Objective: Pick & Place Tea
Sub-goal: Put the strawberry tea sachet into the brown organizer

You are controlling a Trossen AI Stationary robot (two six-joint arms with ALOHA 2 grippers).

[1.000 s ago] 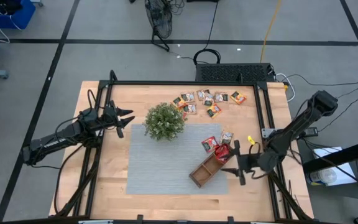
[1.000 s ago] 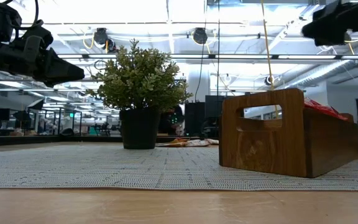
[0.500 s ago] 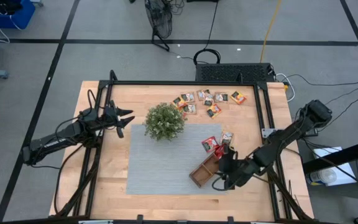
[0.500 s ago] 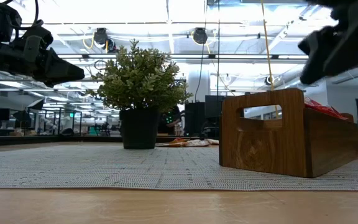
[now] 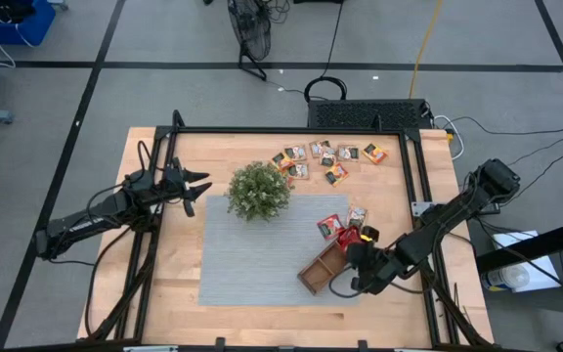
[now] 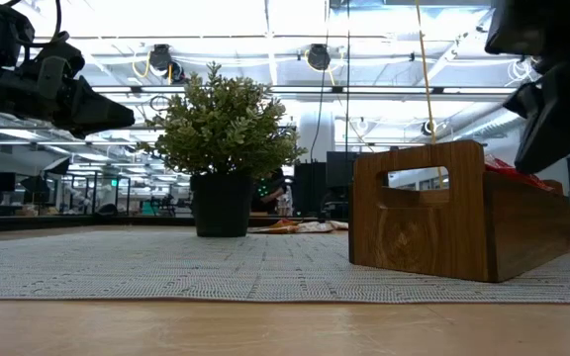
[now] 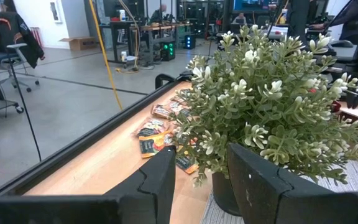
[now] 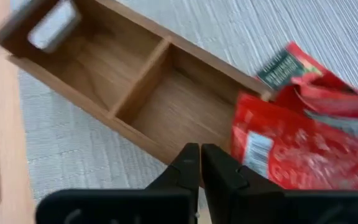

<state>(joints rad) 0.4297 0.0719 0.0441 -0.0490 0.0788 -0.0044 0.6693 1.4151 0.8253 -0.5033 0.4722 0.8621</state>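
Note:
The wooden tray lies slantwise on the grey mat. Red tea sachets fill its end compartment; the other two compartments are bare. Two more sachets lie on the mat beside it. Several lie on the bare wood at the far edge. My right gripper hangs shut over the tray's long wall, pointing steeply down, about level with its rim in the low view. My left gripper waits open and level at the left, facing the plant.
The potted plant stands on the mat's far left corner, between the left gripper and the tray. A black frame rims the table. Bare mat lies left of the tray.
My right gripper has sunk almost straight down. It has tipped from nearly level to steeply downward, rolled about its own line, and shut with nothing between its fingers. The tray and the sachets have kept their places.

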